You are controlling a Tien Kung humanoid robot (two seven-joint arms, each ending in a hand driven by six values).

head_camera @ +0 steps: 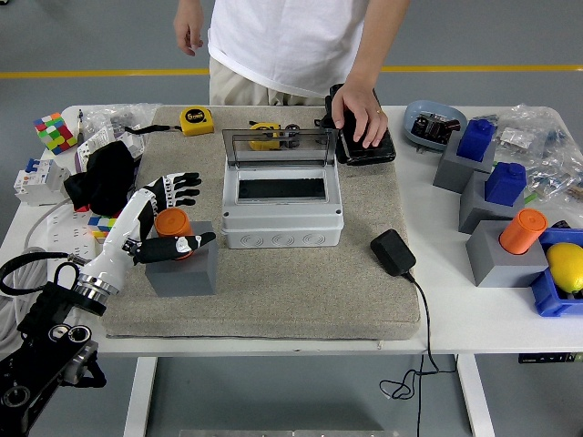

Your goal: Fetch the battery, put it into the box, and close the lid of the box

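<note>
An orange cylindrical battery (pixel 170 221) stands upright in a grey block (pixel 182 266) on the left of the beige mat (pixel 301 291). My left hand (pixel 191 213) straddles it, open: fingers (pixel 182 188) spread behind it, thumb in front, no firm grip visible. The white box (pixel 282 217) sits mid-mat, its clear lid (pixel 278 146) standing upright at the back, its inside dark. A person at the far side rests a hand (pixel 360 111) on a black glossy case (pixel 364 144) beside the box's right rear.
A black power adapter (pixel 393 251) with cable lies right of the box. Yellow tape measure (pixel 196 119) at the mat's back. Rubik's cube (pixel 55 132) and black cloth (pixel 105 175) far left. Grey blocks with blue and orange parts (pixel 521 231) stand at right.
</note>
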